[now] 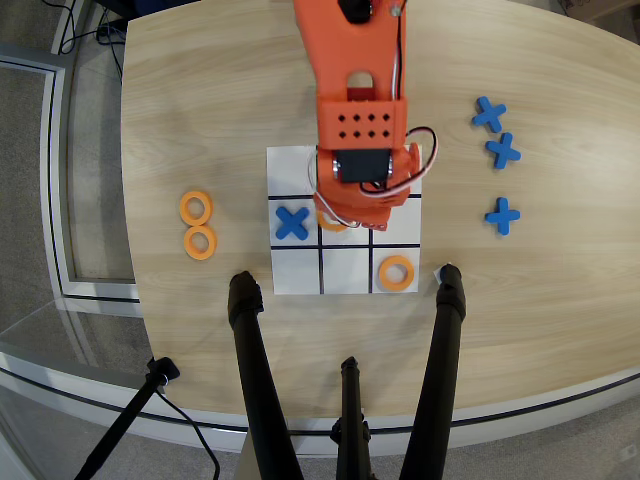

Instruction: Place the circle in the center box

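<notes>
Overhead view: the circle (331, 221) is seen as a partial orange ring at the top of the center box (345, 234), mostly covered by the gripper (345, 212); whether the fingers are apart or clamped on it cannot be told, the wrist housing hiding them; no readable writing is found on any item. The white board (296, 158) is ruled in black; a blue cross (291, 222) lies in the middle-left square, an orange ring (397, 272) in the bottom-right square. Two spare rings (196, 208) (200, 242) are set left of the board, well apart from it; three blue crosses (488, 114) (503, 151) (502, 215) are set to its right. The wooden table (200, 100) is curved at its edges, bare between the groups; black tripod legs (255, 380) stand at the near edge; grey floor lies beyond.
</notes>
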